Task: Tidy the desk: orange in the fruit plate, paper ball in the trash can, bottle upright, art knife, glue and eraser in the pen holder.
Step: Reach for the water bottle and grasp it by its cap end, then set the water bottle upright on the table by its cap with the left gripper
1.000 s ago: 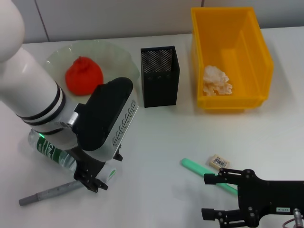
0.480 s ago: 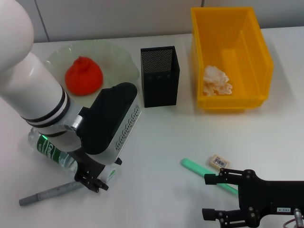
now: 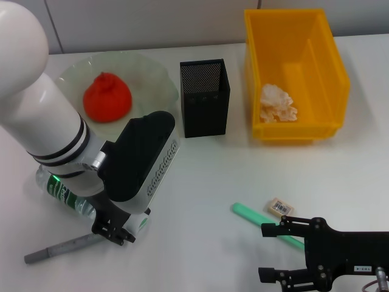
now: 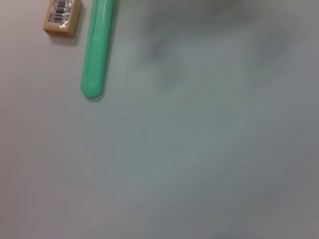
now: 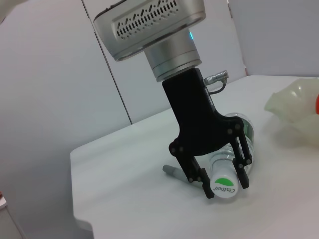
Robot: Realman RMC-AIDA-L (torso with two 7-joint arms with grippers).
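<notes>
The clear bottle [image 3: 59, 193] lies on its side at the left, white cap [image 5: 224, 185] toward the table's front. My left gripper [image 3: 118, 233] is down over the cap end, open, one finger [image 5: 203, 180] on each side. A grey pen-shaped item [image 3: 61, 248] lies just in front of the bottle. A green stick [image 3: 260, 221] and the eraser [image 3: 281, 207] lie front right; which of the two long items is the art knife and which the glue I cannot tell. My right gripper [image 3: 262, 251] rests open beside the green stick. The orange [image 3: 107, 97] sits in the fruit plate [image 3: 152, 70].
The black mesh pen holder [image 3: 204, 100] stands at the back centre. The yellow trash can [image 3: 328, 55] at the back right holds the paper ball [image 3: 278, 103]. The left wrist view shows the eraser [image 4: 62, 19] and green stick [image 4: 97, 50] on bare table.
My left arm has shifted slightly left and toward the front, bringing its gripper lower around the bottle's cap end. The bottle and the right arm have not moved.
</notes>
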